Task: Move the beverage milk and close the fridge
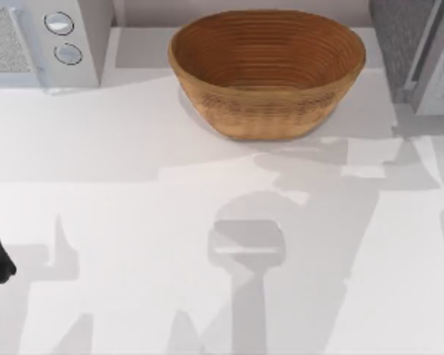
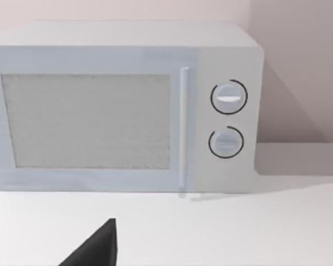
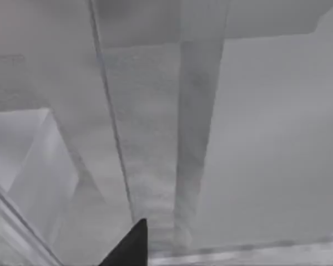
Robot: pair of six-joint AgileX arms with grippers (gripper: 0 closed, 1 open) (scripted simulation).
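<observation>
fridge (image 1: 418, 55): large grey box at the table's far right corner, cut off by the top view's edge
fridge side: speckled dark grey, facing the table's left
fridge door: lighter flat grey panel, angled out from the body
up close: right wrist view shows smooth grey fridge panels (image 3: 266, 138) with a vertical seam

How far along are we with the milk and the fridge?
Done: nothing I can confirm; I see no milk carton on the table or in the woven bowl. In hand: the right wrist view looks close at grey fridge panels. Left arm sits at the table's left edge, facing the microwave. Left: confirming the fridge is closed.
</observation>
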